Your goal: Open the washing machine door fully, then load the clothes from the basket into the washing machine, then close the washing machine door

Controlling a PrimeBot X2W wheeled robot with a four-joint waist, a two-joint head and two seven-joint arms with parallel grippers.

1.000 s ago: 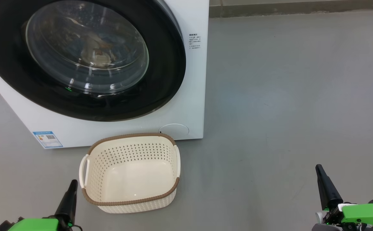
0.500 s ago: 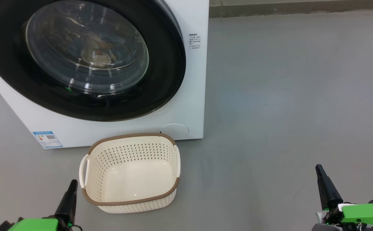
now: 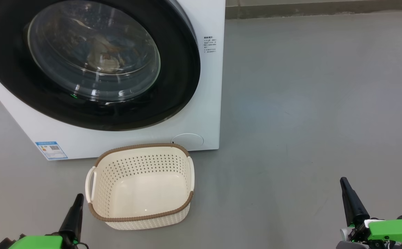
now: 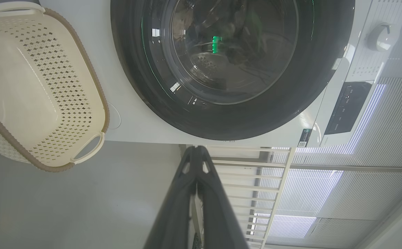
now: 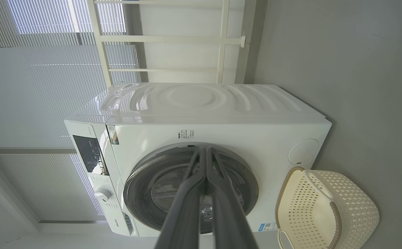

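Blue label sticker (image 3: 51, 149) on washing machine (image 3: 208, 103), print illegible

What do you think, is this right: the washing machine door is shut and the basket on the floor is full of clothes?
Not quite. The washing machine door is shut, but the basket on the floor is empty, as the head view shows. The clothes are behind the door's glass.

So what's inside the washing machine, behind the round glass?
Through the washing machine door you can see bunched clothes, bluish and brownish, in the drum. The door's black rim and reflections hide the rest.
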